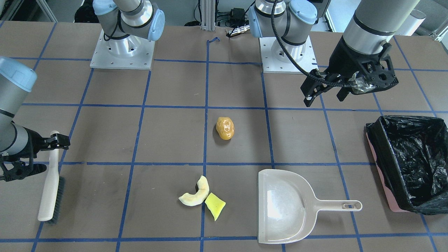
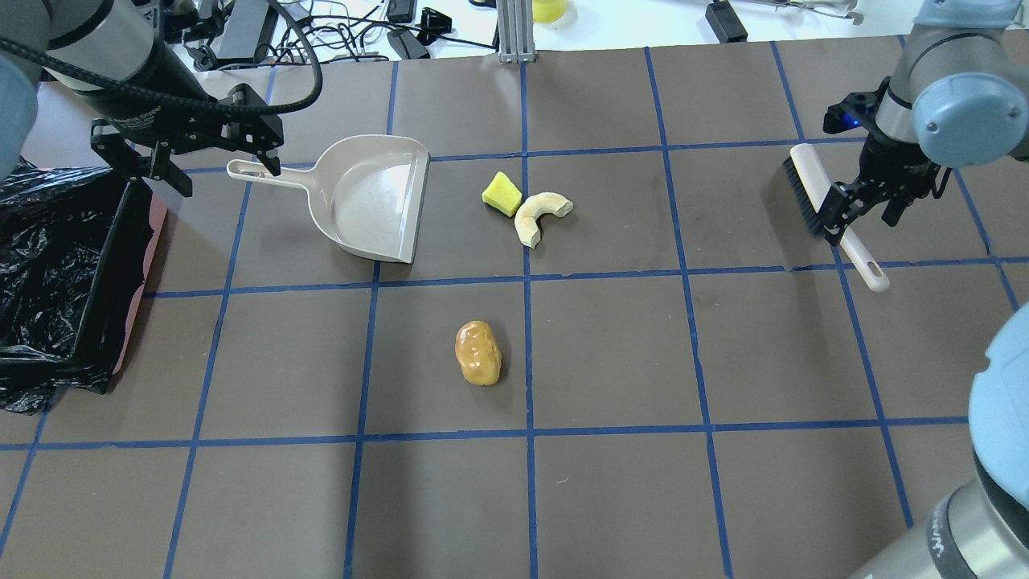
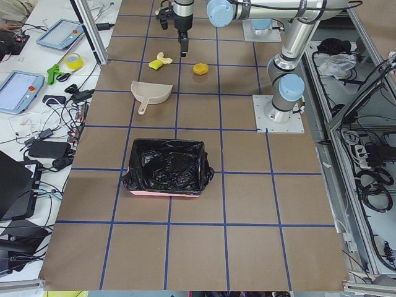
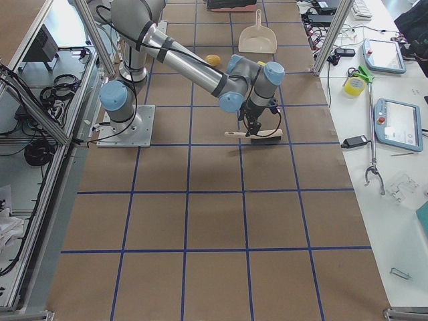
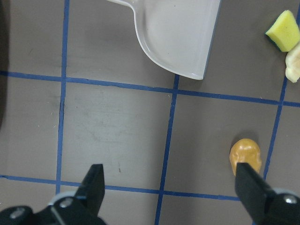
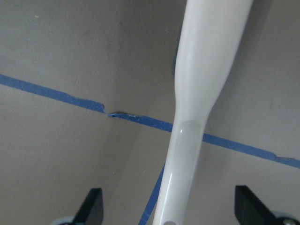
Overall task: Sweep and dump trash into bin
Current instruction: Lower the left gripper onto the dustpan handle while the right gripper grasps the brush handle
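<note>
Trash lies unswept mid-frame in the overhead view: orange lump [image 2: 478,352] lowest, ring [image 2: 540,215] and wedge [image 2: 502,194] touching above it. Right gripper [image 2: 864,201], jaws spread, straddles the brush [image 2: 808,186] handle. Left gripper [image 2: 217,165] hangs splayed high over bare table near the dustpan [image 2: 370,197], beside the bin [image 2: 129,241] at left. This looks like tool pickup, so next comes clamping the brush.

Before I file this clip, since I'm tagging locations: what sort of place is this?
Probably a robotics lab: a tape-gridded table, two arm bases bolted onto it, and teach pendants and cables alongside.
</note>
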{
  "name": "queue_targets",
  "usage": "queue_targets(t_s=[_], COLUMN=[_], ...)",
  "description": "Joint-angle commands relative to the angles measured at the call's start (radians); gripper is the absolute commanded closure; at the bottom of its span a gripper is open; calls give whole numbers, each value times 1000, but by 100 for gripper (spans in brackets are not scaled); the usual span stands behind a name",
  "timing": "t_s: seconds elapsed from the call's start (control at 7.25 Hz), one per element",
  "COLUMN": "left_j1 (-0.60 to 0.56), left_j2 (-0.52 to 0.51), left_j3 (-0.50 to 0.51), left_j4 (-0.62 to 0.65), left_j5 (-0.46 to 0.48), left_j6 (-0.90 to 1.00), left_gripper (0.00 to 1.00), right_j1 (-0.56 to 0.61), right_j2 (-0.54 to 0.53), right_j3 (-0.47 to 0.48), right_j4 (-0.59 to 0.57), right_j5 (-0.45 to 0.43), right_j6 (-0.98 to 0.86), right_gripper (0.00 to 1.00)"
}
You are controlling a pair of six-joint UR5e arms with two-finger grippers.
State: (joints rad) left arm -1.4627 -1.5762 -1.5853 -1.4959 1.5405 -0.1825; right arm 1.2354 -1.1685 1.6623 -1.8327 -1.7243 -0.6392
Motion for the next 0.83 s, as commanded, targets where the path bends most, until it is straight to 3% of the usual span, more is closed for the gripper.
queue_targets(t_s=[0.0, 0.69], left_j1=[4, 7], left_j2=[-37, -191], left_j3=[-7, 8], left_j4=[84, 184], left_j5=[-7, 0], left_j6=[-234, -676], left_gripper=[0, 0], right_j1=[-4, -33], right_j2=[-7, -3], right_j3=[53, 57], right_j4=[-25, -39], right_j5=[-6, -5], right_j6=[-28, 65], right_gripper=[0, 6])
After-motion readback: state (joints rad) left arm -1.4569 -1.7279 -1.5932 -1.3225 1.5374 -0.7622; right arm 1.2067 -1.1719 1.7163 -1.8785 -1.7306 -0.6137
